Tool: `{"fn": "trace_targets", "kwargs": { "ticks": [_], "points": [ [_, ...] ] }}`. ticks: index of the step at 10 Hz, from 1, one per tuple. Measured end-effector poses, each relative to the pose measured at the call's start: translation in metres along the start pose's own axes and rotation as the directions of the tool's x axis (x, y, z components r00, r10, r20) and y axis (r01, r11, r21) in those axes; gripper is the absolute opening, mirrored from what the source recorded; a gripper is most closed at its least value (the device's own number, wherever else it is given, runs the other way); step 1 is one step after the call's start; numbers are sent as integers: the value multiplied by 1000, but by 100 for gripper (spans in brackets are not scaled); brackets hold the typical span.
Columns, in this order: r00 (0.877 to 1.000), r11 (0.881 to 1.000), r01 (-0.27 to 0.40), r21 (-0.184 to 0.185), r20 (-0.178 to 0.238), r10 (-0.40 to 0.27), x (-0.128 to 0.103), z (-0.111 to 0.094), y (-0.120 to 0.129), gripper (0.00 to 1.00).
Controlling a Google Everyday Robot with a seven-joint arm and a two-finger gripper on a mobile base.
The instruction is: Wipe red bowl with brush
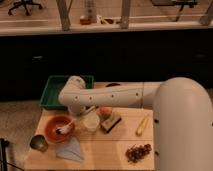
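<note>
Half the job looks done: the gripper (81, 112) hangs just above the red bowl (51, 127) at the left of the table (107, 150), its fingers seemingly clamped on the brush (68, 127), whose bristles are down inside the bowl. The wiping strokes themselves probably remain.

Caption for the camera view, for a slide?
Robot's gripper beside the red bowl, brush head resting inside it.
</note>
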Motion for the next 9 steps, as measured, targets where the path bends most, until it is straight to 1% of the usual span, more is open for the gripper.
{"fn": "trace_targets", "kwargs": {
  "ticks": [2, 5, 9],
  "points": [
    [1000, 1000, 2, 2, -16, -2, 6, 1, -10, 0],
    [1000, 1000, 6, 5, -27, -6, 12, 5, -23, 0],
    [998, 998, 59, 5, -20, -59, -5, 12, -38, 0]
  ]
}}
